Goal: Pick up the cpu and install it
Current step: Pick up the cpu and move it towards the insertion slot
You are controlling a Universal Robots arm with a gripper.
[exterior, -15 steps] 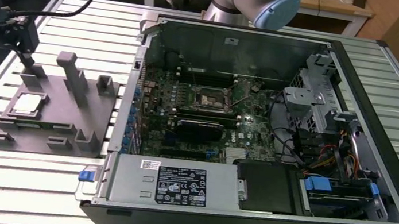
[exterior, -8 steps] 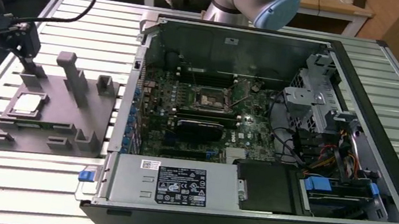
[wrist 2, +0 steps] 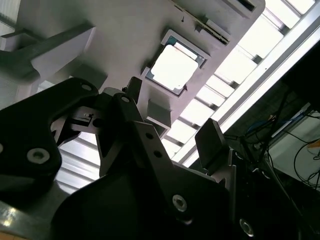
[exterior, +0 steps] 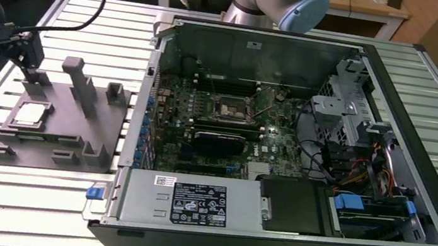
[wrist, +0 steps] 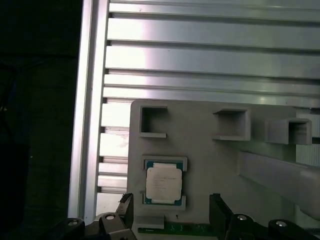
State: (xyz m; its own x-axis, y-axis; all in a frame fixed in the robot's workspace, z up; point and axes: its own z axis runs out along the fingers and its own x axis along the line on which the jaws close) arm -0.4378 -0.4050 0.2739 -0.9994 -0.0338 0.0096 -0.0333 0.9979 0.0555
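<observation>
The cpu (exterior: 29, 114) is seen lying flat, metal top up, in a shallow recess of the grey moulded tray (exterior: 73, 135). The tray is set on the slatted metal worktop (exterior: 14, 198) at the exterior view's left, just beside the open computer case (exterior: 437, 177). The gripper (exterior: 30, 63) is held over the far part of the tray, above the cpu and not touching it. In both wrist views the two dark fingers (wrist: 216, 210) are shown spread wide with nothing gripped between them, and the cpu is framed in the gap beyond their tips. Several upright blocks and open square pockets are moulded into the tray around the recess, and a thin green strip is seen at the tray's edge close to the fingers. Inside the case, the motherboard (exterior: 200, 133) is laid flat, and a dark square socket (exterior: 230, 107) with a metal frame is seen near its middle, well apart from the cpu. A grey power supply (exterior: 191, 203) is fitted along the near side of the case.
</observation>
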